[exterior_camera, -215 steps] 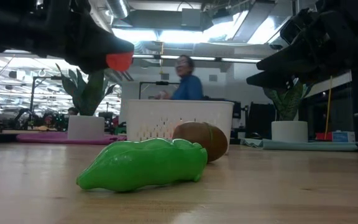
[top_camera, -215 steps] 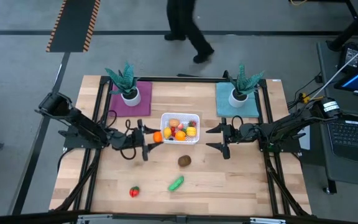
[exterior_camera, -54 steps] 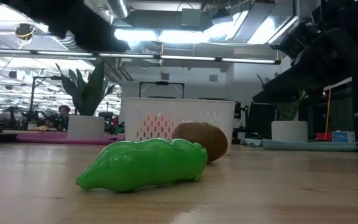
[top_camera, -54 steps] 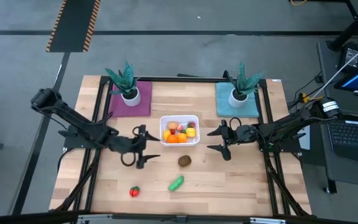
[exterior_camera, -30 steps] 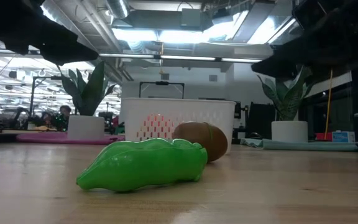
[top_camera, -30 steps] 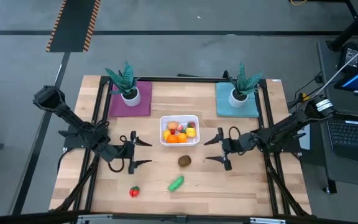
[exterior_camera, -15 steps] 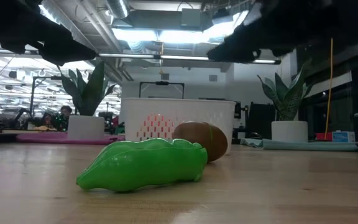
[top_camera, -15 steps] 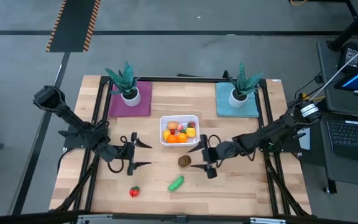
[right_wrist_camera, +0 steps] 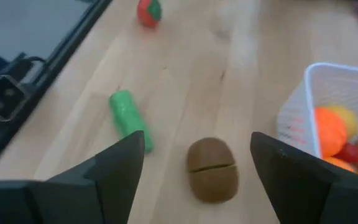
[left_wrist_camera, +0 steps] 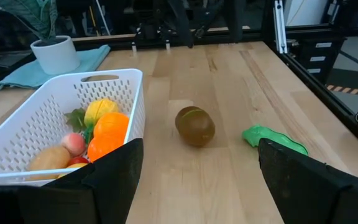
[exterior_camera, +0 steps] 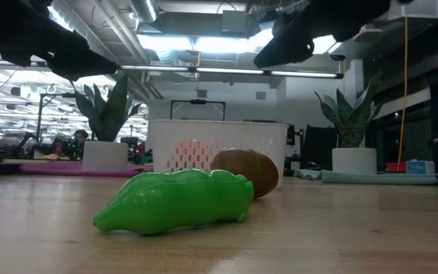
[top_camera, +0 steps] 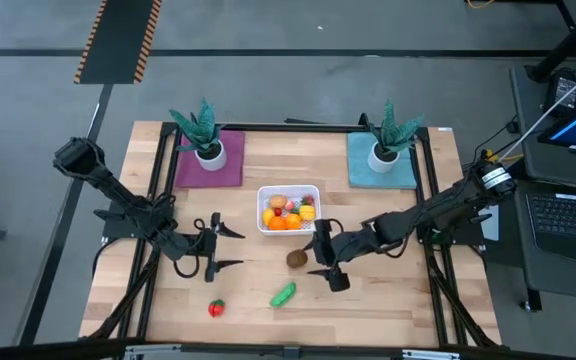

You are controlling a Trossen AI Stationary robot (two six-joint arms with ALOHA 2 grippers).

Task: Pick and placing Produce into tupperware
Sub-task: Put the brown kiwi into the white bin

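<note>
The wooden table (top_camera: 388, 290) holds the white tupperware (top_camera: 288, 210) near the middle, already packed with orange, yellow and red produce. Left gripper (top_camera: 214, 247) sits at about 8 o'clock from it, fingers spread wide, nothing in them. Right gripper (top_camera: 326, 253) is at about 5 o'clock from the tub, also wide and empty, just beside the brown kiwi (top_camera: 296, 259). The green piece (top_camera: 284, 295) lies flat at 6 o'clock, its long axis running diagonally, roughly 1 to 7 o'clock. A little red piece (top_camera: 216, 308) sits at about 7 o'clock.
</note>
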